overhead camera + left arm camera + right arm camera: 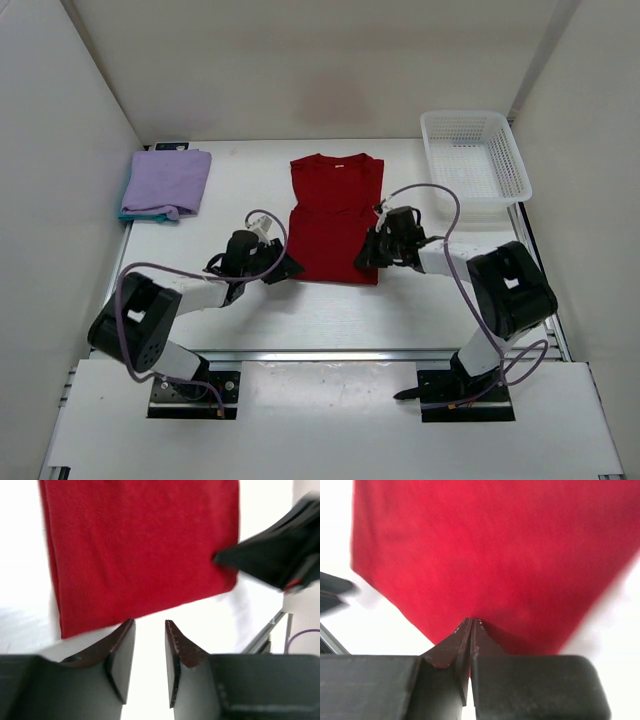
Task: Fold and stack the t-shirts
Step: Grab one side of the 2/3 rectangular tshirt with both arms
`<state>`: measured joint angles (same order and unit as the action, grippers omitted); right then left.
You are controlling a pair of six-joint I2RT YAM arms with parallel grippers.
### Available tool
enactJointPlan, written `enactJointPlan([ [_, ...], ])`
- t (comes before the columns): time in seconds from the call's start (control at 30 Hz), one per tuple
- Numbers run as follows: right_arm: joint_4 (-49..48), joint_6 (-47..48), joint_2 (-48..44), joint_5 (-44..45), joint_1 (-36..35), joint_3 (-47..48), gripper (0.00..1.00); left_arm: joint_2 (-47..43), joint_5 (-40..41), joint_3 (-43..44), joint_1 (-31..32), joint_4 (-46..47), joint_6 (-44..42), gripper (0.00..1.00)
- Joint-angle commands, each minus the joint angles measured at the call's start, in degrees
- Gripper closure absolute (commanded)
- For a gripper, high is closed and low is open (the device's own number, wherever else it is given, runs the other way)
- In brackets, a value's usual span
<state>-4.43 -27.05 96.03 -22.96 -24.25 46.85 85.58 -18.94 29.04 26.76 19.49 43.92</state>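
The red t-shirt [335,215] lies flat mid-table, folded into a long strip with its collar at the far end. My left gripper [290,268] is open just off the shirt's near left corner, with nothing between its fingers [150,622] and the red cloth [140,550] beyond them. My right gripper [366,256] is shut at the shirt's near right edge, tips [471,621] resting over the red cloth [495,555]. I cannot tell whether cloth is pinched. The lavender t-shirt [168,180] lies folded at the back left on the teal-blue one [150,215], of which only an edge shows.
A white mesh basket [470,115] stands at the back right. White walls close the table on the left, back and right. The right gripper's black finger [260,560] shows in the left wrist view at the shirt's far corner.
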Motion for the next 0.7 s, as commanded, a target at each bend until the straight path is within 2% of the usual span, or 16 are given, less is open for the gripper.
enactJointPlan([
  [0.0, -3.7, -2.0, -5.0, 0.9, -0.3, -5.8, 1.0, -7.0, 0.3, -2.1, -0.6, 2.1, 1.8, 0.58],
  [0.07, -4.5, -2.2, -9.3, 1.6, -0.8, -9.6, 1.0, -11.0, 2.2, -3.2, -0.4, 0.2, 0.9, 0.52],
  [0.13, -5.6, -2.7, -15.0, 1.6, 0.2, -14.3, 0.91, -14.6, 5.5, -4.9, -0.7, -2.3, -0.7, 0.48],
  [0.2, -7.7, -4.3, -19.5, 0.0, 1.7, -18.1, 0.71, -16.8, 6.4, -5.9, -2.7, -4.7, -2.3, 0.44],
  [0.3, -6.9, -5.3, -26.4, 1.9, 3.9, -22.9, 0.58, -17.0, 8.6, -6.1, -3.8, -9.9, -5.3, 0.43],
  [0.37, -5.2, -4.9, -28.5, 4.5, 4.4, -24.3, 0.54, -16.7, 9.9, -6.4, -3.3, -10.7, -6.4, 0.43],
  [0.5, -6.6, -5.1, -25.8, -0.1, 9.1, -26.3, 0.53, -12.4, 10.4, -5.2, -2.6, -11.1, -7.2, 0.41],
  [0.67, -8.4, -5.0, -20.6, -2.8, 6.6, -23.8, 0.52, -6.4, 9.9, -4.1, -1.8, -8.6, -6.4, 0.42],
])
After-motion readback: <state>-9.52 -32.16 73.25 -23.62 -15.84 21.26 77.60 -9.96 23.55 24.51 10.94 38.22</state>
